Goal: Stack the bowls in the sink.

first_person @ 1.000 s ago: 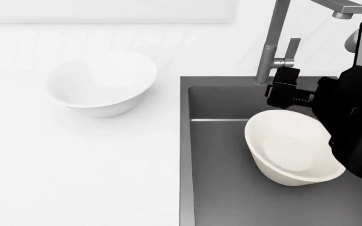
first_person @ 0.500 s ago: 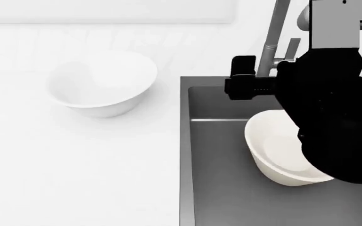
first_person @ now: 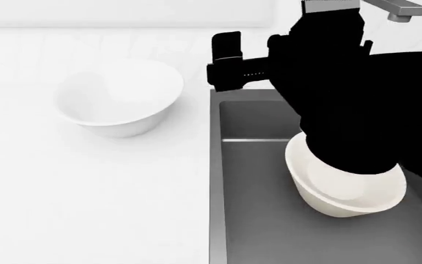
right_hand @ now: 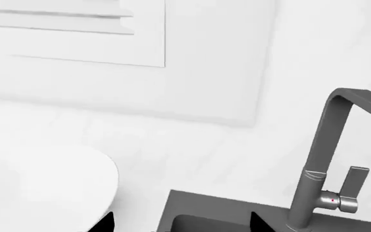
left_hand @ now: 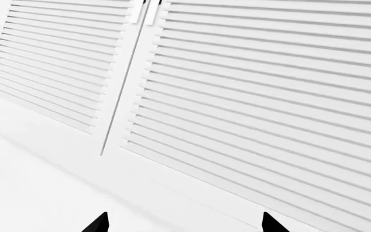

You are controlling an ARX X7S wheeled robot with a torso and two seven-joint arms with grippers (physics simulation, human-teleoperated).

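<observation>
Over the last second the right arm has swung from the right edge of the head view up and leftward, and the right gripper point(first_person: 226, 69) now sits above the sink's back-left corner, reaching toward the counter. Its two dark fingertips show apart at the bottom of the right wrist view with nothing between them, so it stands spread and empty. Both bowls have stayed where they were.

The cream bowl point(first_person: 346, 187) rests inside the dark grey sink point(first_person: 259, 231), at the lower right of the head view, partly hidden by the arm. The white bowl point(first_person: 119, 96) stands on the white countertop point(first_person: 86, 209) at the upper left, close beside the sink's left edge; its slanted rim rises higher on the right side. The faucet point(right_hand: 321, 164) stands at the sink's back edge.

Both bowls look glossy, rigid and probably slippery and breakable; the white one is likely light. The thin rim looks the best hold, one finger inside the wall and one outside, ideally on the raised side nearest the sink.

The left gripper point(left_hand: 182, 223) shows only two separated fingertips before louvered cabinet doors point(left_hand: 250, 87); it appears spread with nothing held.
</observation>
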